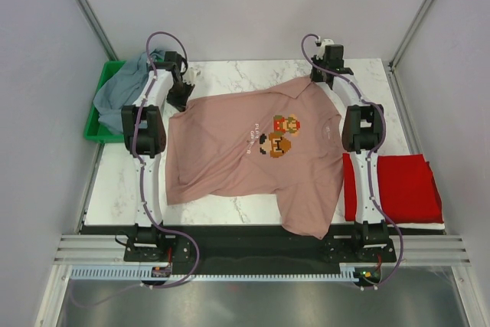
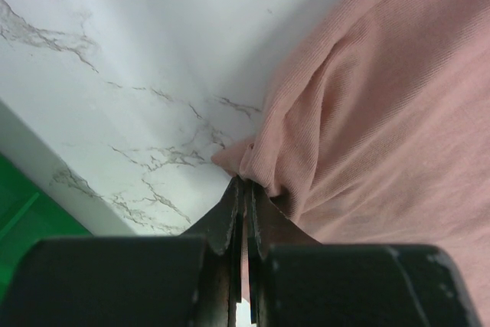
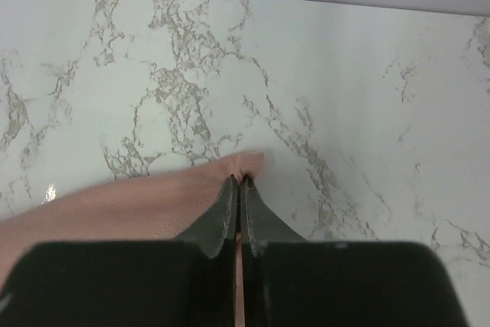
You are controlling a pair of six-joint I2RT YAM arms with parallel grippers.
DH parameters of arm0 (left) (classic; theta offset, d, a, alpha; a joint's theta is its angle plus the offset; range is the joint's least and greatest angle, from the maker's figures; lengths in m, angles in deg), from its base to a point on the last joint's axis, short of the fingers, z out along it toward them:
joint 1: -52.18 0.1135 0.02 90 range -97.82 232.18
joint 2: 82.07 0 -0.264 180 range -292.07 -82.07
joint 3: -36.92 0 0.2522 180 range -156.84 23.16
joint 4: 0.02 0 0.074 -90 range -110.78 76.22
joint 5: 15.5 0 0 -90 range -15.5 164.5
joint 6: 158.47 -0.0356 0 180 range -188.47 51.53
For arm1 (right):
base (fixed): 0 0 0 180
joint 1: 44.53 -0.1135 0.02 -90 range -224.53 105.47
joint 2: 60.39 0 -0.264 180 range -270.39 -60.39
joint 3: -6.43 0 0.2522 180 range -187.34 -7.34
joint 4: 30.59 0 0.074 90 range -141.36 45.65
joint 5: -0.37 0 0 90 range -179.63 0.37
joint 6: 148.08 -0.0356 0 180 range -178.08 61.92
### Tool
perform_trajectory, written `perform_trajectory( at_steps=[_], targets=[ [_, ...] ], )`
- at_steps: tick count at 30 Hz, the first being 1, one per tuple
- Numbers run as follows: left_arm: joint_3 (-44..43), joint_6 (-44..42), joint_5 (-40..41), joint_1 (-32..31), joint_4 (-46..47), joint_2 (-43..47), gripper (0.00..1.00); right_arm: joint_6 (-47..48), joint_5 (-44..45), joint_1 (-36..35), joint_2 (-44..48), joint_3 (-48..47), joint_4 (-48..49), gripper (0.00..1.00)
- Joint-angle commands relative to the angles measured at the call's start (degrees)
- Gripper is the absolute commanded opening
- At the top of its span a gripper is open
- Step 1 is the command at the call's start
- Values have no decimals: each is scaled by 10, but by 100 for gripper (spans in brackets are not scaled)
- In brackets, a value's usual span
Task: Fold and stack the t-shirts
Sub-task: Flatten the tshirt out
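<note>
Three tees; dusty-pink tee spread on marble table, pixel-character print up, lettering beside it unreadable; left gripper, right gripper each clenched on its far corner; red tee folded right; grey-blue tee heaped over green bin, far left.

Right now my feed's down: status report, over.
Left end effector shut on pink t-shirt. Right end effector shut on it too. Nothing lying on it.
</note>
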Motion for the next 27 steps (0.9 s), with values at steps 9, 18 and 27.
perform_trajectory(
  at_steps=[9,18,27],
  targets=[
    [-23,-17,44,2,1,73,2,40,13,7,51,-26,2,0],
    [-50,-21,130,3,60,195,2,12,-51,58,252,35,73,0],
    [-67,-10,142,4,75,270,2,-68,-127,107,410,107,64,0]
  ],
)
